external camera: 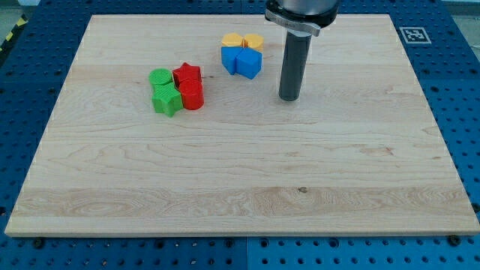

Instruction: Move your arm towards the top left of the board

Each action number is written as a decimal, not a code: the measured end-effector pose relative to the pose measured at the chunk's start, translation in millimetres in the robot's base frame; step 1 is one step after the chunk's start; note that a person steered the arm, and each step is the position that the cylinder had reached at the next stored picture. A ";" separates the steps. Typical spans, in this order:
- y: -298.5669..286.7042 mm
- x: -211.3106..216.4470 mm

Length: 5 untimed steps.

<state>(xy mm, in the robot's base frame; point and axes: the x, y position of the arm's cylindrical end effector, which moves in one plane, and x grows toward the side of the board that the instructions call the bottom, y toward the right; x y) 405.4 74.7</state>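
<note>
My tip point(289, 98) rests on the wooden board point(240, 172), right of centre in the view's upper half. It stands apart from all blocks, a little to the right of and below the blue pair. Two blue blocks point(241, 61) sit side by side, with two yellow blocks point(243, 40) just above them. Further left lies a tight cluster: a green cylinder point(160, 77), a green star-like block point(166, 100), a red star-like block point(187, 75) and a red cylinder point(193, 96). The board's top left corner point(101, 26) is bare wood.
The board lies on a blue perforated table point(30, 90). A black-and-white marker tag point(413, 34) sits off the board's top right corner. The arm's dark mount point(301, 13) hangs over the board's top edge.
</note>
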 end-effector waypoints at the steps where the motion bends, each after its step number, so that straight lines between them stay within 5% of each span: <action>1: 0.0 0.3; 5: 0.0 5.7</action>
<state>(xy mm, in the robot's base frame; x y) 411.1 74.7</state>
